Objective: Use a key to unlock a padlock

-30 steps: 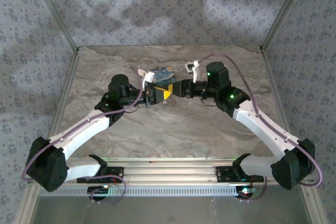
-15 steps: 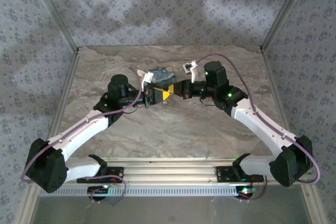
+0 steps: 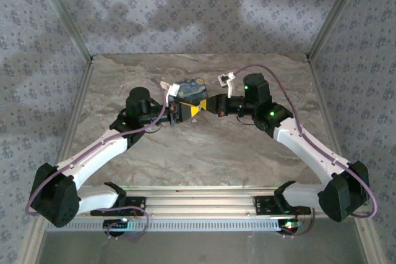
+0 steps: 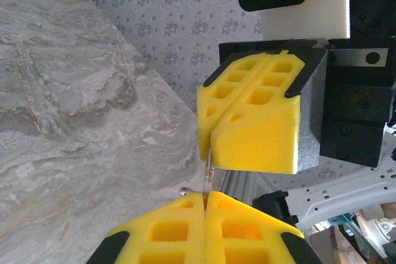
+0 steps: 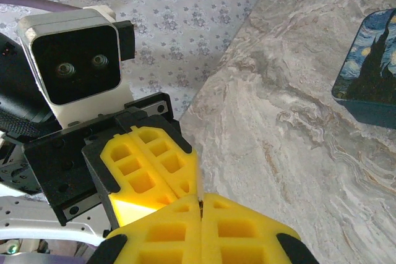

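1. At the back middle of the desk (image 3: 204, 153), two robot arms meet tip to tip on the near side of one blue box (image 3: 193, 89) painted with yellow swirls. In the right wrist view the frame edge cuts that box off.
2. The padlock is hard to make out. From above, the meeting point is a small blur of black and yellow, and I cannot separate a lock body from the yellow pads.
3. In the left wrist view, a thin metal strip (image 4: 209, 174) runs between the two sets of fingers. A small silver curl (image 4: 185, 191) sits beside its lower end. Whether these belong to the padlock or to a key, I cannot tell.
4. The left fingers (image 4: 207, 201) are pressed closed and pinch the strip's lower end.
5. The right fingers (image 4: 216, 149) are also closed, pads flat together. Their seam meets the strip's upper end, but I cannot tell whether they grip it.
6. Counted: two arms, two pairs of yellow waffle-patterned pads backed in black, one blue box, and a white wrist camera (image 5: 74, 60) on each arm.
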Tool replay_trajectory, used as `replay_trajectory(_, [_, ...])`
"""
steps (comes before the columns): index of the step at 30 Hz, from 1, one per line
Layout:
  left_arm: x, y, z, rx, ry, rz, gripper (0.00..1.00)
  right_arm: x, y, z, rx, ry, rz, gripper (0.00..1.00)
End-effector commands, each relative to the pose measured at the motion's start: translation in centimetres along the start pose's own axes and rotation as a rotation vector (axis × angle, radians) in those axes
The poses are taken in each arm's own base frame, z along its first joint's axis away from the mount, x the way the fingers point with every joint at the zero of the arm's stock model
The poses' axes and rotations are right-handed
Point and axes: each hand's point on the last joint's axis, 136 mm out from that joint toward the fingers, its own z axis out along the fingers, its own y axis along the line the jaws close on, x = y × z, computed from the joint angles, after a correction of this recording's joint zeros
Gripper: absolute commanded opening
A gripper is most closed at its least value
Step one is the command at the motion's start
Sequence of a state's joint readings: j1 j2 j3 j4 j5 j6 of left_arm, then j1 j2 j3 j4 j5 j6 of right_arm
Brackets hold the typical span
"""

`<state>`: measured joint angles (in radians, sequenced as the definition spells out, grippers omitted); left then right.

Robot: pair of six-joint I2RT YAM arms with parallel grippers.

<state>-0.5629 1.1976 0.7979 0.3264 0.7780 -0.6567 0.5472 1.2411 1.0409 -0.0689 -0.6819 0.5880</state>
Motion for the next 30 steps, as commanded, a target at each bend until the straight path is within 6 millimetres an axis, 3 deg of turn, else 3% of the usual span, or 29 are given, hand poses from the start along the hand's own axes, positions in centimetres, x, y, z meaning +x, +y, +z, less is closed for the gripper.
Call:
replay_trajectory(1, [-1.2, -1.0, -0.7, 0.030, -0.041, 0.027, 0.00, -0.9, 0.0, -1.0, 0.001, -0.050, -0.013, 0.00])
replay_trajectory(2, [-1.2, -0.9, -0.6, 0.028, -0.041, 0.023, 0.00, -1.0, 0.1, -1.0, -0.004, -0.052, -0.018, 0.00])
replay_trajectory(6, [-1.5, -0.1, -0.8, 0.000, -0.060, -0.010, 0.43, -1.0, 0.3, -1.0, -0.003, -0.041, -0.040, 0.00])
replay_trajectory(9, [-1.7, 0.5, -1.1, -0.026, -0.080, -0.022, 0.56, -0.7, 0.1, -1.1, 0.020, -0.010, -0.051, 0.00])
replay_trajectory(14, [-1.4, 0.2, -1.0, -0.005, -0.066, -0.004, 0.55, -0.6, 0.5, -1.1, 0.006, 0.007, -0.059, 0.00])
replay_trajectory(19, [-1.0, -1.0, 0.0, 0.075, -0.026, 0.006, 0.48, -0.6, 1.0, -0.7, -0.024, 0.020, -0.064, 0.00])
replay_trajectory(30, [-0.6, -1.2, 1.1, 0.112, -0.002, -0.014, 0.36, -0.3, 2.0, -0.5, -0.062, 0.034, -0.076, 0.00])
